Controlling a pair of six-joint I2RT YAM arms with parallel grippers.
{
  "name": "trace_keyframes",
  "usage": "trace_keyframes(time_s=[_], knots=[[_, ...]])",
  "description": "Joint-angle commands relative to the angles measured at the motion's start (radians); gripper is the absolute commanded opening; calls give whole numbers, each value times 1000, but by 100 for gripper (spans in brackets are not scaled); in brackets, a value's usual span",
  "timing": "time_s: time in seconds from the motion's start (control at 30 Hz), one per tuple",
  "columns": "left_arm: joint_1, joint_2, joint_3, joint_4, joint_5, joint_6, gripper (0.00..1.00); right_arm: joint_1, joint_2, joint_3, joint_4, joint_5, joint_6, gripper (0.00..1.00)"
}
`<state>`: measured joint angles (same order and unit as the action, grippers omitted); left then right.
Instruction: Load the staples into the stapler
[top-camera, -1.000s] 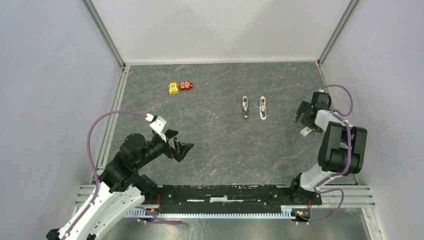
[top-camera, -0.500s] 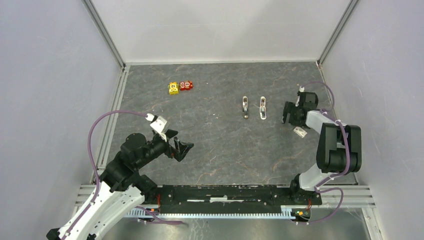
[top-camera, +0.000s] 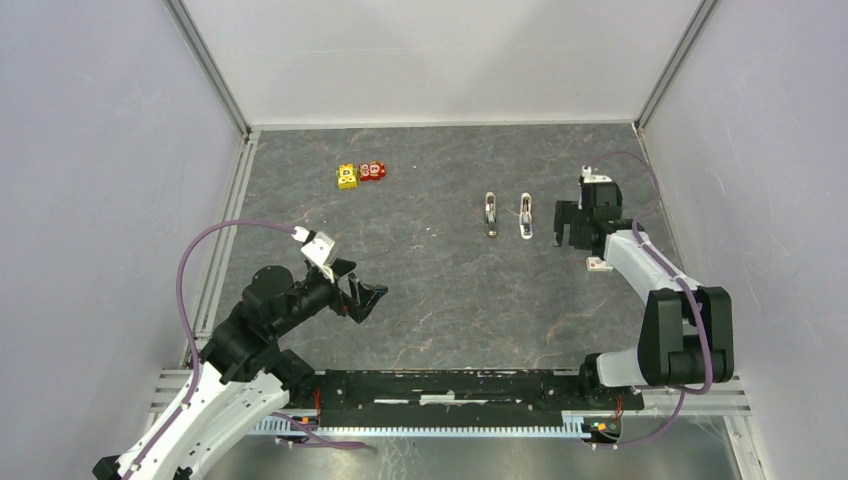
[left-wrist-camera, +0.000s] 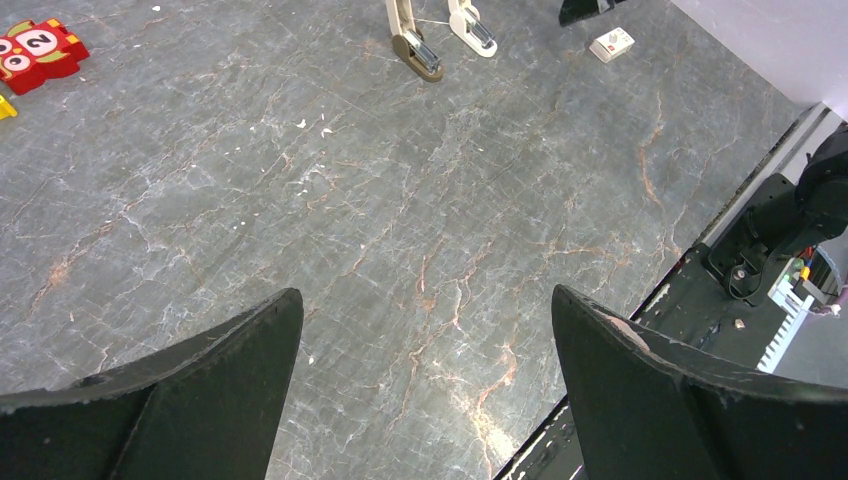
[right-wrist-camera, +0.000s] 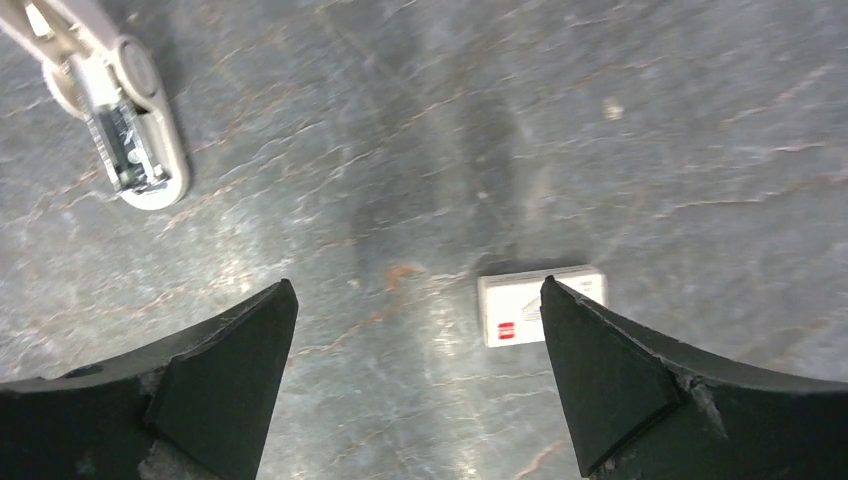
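Small white box (right-wrist-camera: 515, 310), table's (top-camera: 430, 290) right edge: contents unseen | cream plastic stapler (right-wrist-camera: 140, 150) nearby | left gripper (left-wrist-camera: 425, 300), right gripper (right-wrist-camera: 417, 290): spread wide, empty

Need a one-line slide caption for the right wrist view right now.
Open right end effector hovers over a small white box on the table; stapler lies at upper left.
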<state>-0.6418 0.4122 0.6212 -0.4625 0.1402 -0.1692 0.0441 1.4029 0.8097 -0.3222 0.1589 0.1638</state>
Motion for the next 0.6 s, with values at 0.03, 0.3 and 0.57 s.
trace_keyframes(time_s=[0.03,0.3,0.57], knots=[[-2,5,4,30,14,51,100,-71,-3,46,-78,84,-60,98],[-3,5,2,38,31,46,100,-154,43,31,-99,14,-133,98],[-4,10,5,33,31,46,100,-190,118,72,-129,-55,-188,98]])
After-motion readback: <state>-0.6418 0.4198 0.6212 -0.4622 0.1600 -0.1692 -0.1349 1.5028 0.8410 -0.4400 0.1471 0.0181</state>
